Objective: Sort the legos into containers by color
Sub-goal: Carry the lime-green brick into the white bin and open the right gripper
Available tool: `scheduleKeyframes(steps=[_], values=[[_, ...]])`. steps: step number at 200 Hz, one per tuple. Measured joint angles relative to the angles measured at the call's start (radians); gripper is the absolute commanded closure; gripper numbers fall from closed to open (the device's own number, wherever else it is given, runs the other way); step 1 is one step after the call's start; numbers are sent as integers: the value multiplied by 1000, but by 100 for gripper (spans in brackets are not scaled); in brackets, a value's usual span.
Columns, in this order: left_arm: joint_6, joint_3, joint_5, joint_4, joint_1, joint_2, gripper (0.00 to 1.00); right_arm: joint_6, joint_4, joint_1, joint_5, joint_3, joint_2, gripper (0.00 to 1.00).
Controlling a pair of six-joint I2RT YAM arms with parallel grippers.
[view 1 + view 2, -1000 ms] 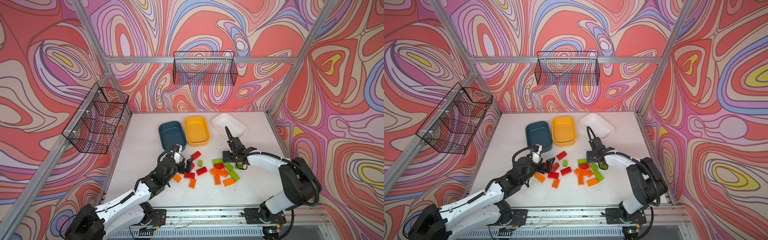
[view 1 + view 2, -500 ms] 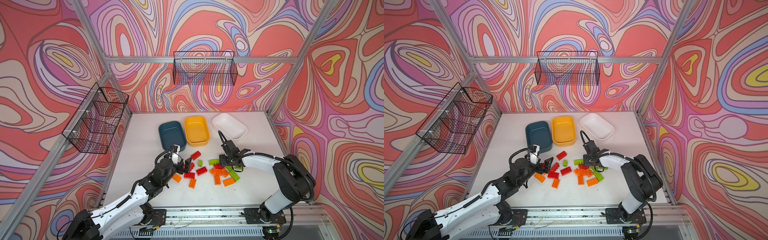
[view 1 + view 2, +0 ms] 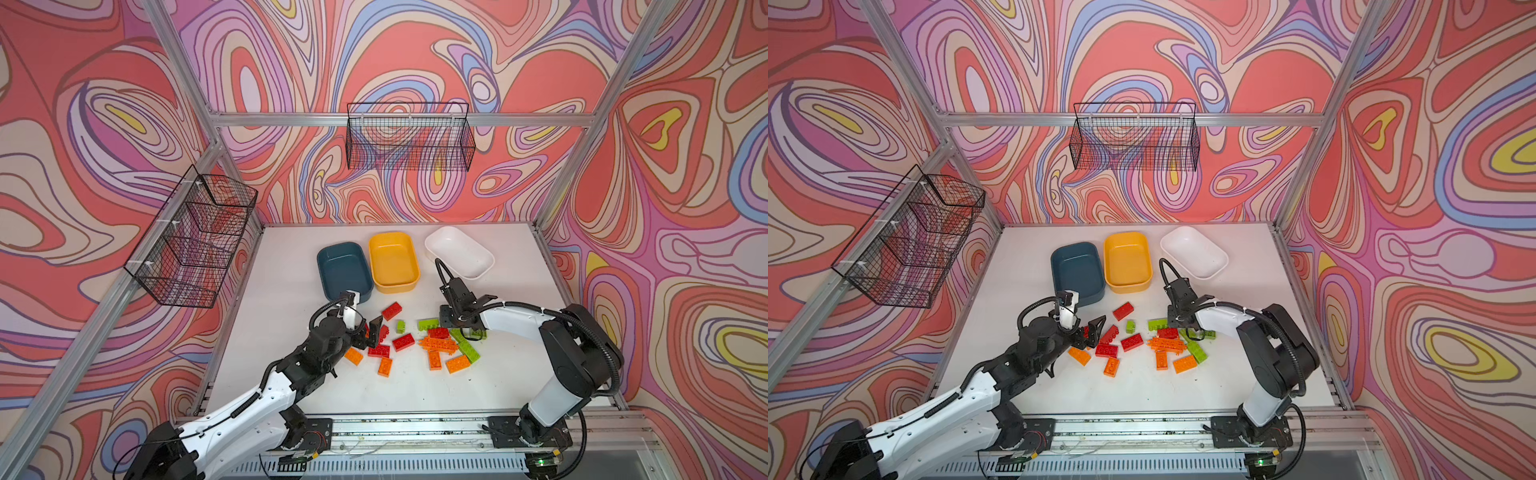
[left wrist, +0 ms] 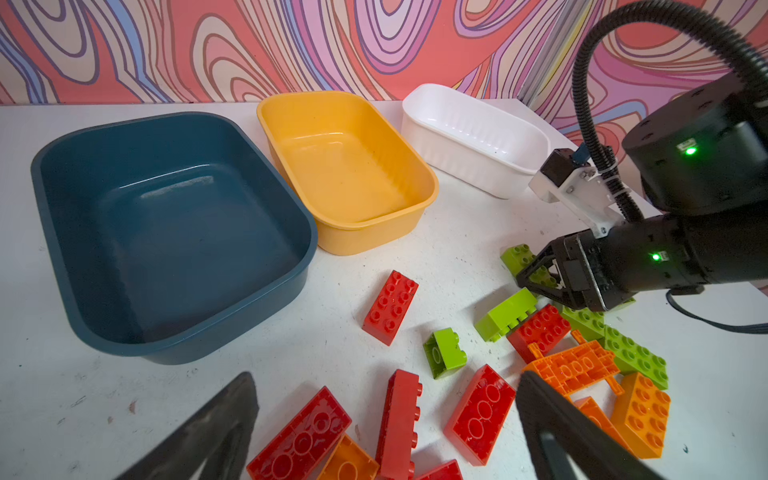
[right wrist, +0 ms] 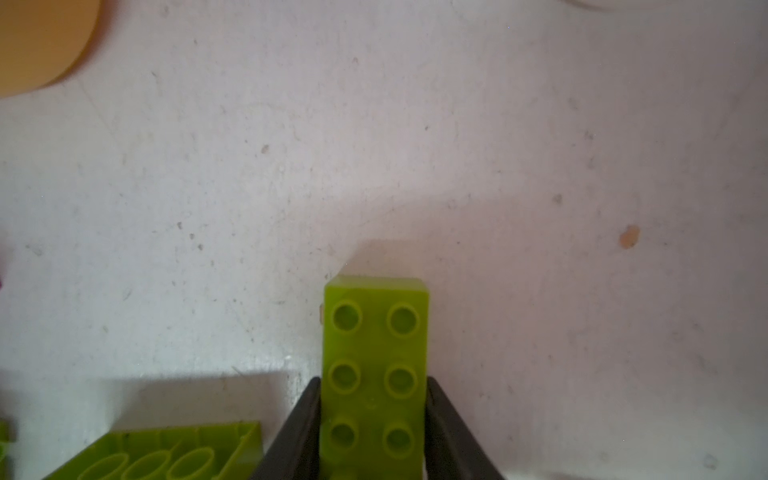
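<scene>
Legos (image 3: 436, 345): red, orange and lime bricks loose on the bench (image 3: 286, 374), about mid-width, nearer the front edge than the back. Reds sit mostly on the left of the cluster. Orange and lime are heaped on the right, some overlapping.

Lime brick (image 5: 375, 332): studs up, at the back-right fringe of the heap. The right gripper (image 5: 373, 380) pinches it across its long sides, both fingers flush on the plastic. Can't tell whether it's off the surface. A second lime brick (image 5: 166, 453) lies just beside it, underside toward the wrist camera.

Left gripper (image 4: 386, 376): jaws spread wide, nothing between them gripped, low over the red bricks on the left of the cluster.

The trays stand in a row behind the bricks, toward the back edge. Dark teal tray (image 3: 344, 270) is on the left, with the yellow tray (image 3: 392, 259) just beside it. White tray (image 3: 459, 251) is on the right, angled and apart from the yellow.
</scene>
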Motion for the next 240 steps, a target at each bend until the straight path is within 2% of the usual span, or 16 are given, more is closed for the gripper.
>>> scheduleKeyframes(steps=[61, 101, 130, 161, 183, 219, 240], values=[[0, 0, 8, -6, 0, 3, 0, -9, -31, 0, 43, 97, 0, 74], [0, 1, 21, -19, 0, 6, 0, -33, -55, 0, 71, 152, 0, 74], [-8, 9, 45, -27, 0, 8, 0, -88, -90, -31, 101, 298, 25, 73], [-24, 47, 75, -35, 0, 21, 0, -144, -80, -113, 106, 486, 106, 73], [-35, 66, 90, -37, -2, 24, 0, -171, -67, -201, 85, 607, 217, 73], [-49, 75, 96, -67, -6, 23, 0, -193, -56, -296, 71, 674, 376, 72], [-52, 82, 93, -97, -6, 14, 0, -200, -60, -308, 63, 674, 435, 67]])
